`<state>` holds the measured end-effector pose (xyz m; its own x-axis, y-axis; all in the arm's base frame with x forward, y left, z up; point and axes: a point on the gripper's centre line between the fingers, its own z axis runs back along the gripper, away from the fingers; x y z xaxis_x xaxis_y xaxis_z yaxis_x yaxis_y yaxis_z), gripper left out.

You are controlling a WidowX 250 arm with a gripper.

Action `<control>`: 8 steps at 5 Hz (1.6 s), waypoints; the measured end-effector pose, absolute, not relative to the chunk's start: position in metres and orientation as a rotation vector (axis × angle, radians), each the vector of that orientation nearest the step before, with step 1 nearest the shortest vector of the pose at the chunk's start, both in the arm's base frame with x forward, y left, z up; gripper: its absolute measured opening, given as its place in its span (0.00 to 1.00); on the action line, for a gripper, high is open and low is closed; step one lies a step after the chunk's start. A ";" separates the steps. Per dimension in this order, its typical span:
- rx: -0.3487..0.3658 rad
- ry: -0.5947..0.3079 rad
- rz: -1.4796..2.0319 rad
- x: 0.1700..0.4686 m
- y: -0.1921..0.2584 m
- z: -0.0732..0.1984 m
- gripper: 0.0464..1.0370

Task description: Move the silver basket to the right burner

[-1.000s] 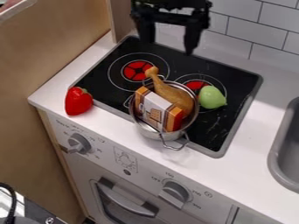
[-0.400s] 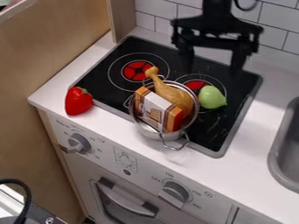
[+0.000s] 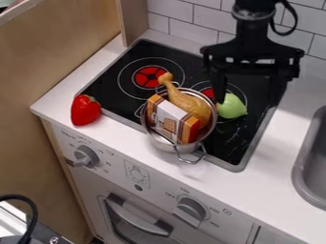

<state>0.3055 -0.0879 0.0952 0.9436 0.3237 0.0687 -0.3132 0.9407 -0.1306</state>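
Jaws wide apart, the gripper point(image 3: 249, 97) hangs near the green pear point(image 3: 230, 106). Left of it, the basket point(image 3: 164, 144) holds a drumstick point(image 3: 191, 106) and box point(image 3: 170, 119); a red pepper point(image 3: 85, 110) lies farther left.

In the basket point(image 3: 163, 144) at the front edge of the stovetop point(image 3: 224, 147) lie the box point(image 3: 169, 120) and, behind it, the drumstick point(image 3: 190, 104), with the pear point(image 3: 231, 106) just right, the pepper point(image 3: 85, 110) left on the desk point(image 3: 127, 138), and the sink point(image 3: 300, 177) farther right

Soft, bright light falls across the counter point(image 3: 270, 162).
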 end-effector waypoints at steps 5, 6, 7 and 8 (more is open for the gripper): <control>-0.187 -0.082 0.329 0.311 -0.088 0.096 0.96; -0.135 -0.091 0.294 0.306 -0.079 0.086 0.96; -0.104 -0.101 0.273 0.301 -0.075 0.075 0.96; -0.076 -0.103 0.250 0.295 -0.070 0.065 0.96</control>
